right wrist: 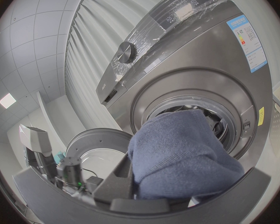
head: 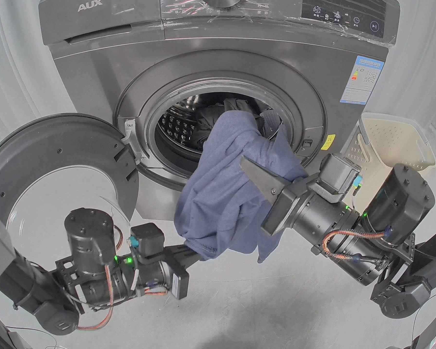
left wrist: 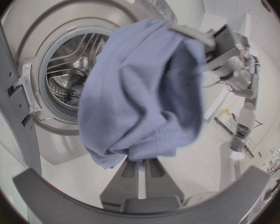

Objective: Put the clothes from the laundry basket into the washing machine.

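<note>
A blue garment hangs in front of the washing machine's open drum, its top edge held clear of the dark clothes inside. My right gripper is at the drum mouth, starting to open on a thick fold of the garment's upper part, and the cloth drapes over it and hides one finger. Lower down, my left gripper is shut on the garment's bottom hem, its two fingers close together. The cream laundry basket stands to the right of the machine behind my right arm; its inside is partly visible.
The round machine door is swung wide open to the left, just above my left arm. Pale floor lies in front of the machine. Curtains hang behind.
</note>
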